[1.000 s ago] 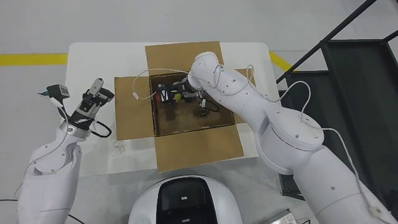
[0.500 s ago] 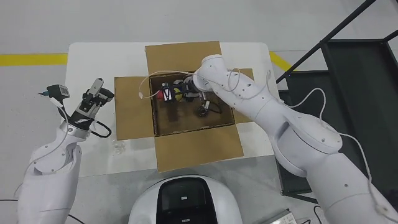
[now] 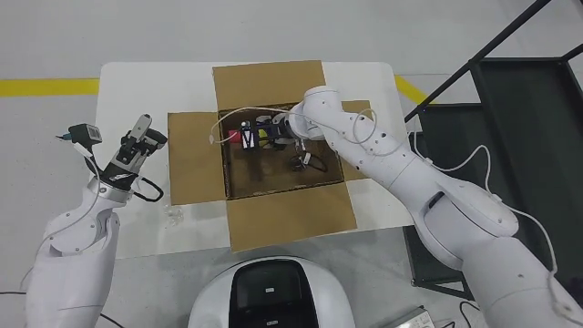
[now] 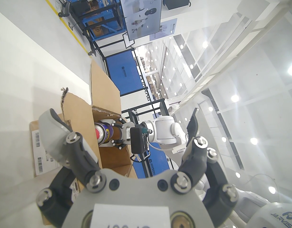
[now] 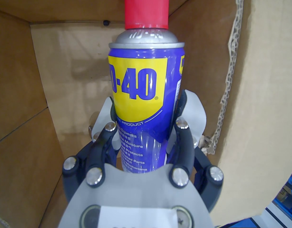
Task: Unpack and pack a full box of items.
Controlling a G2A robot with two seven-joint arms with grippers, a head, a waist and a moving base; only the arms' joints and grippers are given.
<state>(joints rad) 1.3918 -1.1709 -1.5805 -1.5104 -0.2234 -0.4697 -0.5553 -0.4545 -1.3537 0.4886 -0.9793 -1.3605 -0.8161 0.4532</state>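
right gripper is clamped on the blue spray can, red cap leading, held sideways down inside the open cardboard box. left gripper hangs spread wide over the table, beside the box's left flap.

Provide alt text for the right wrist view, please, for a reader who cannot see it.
The right tool is shut on an upright blue and yellow spray can with a red cap. Behind the can are the brown inner walls of an open cardboard box, and a torn flap edge runs beside it.
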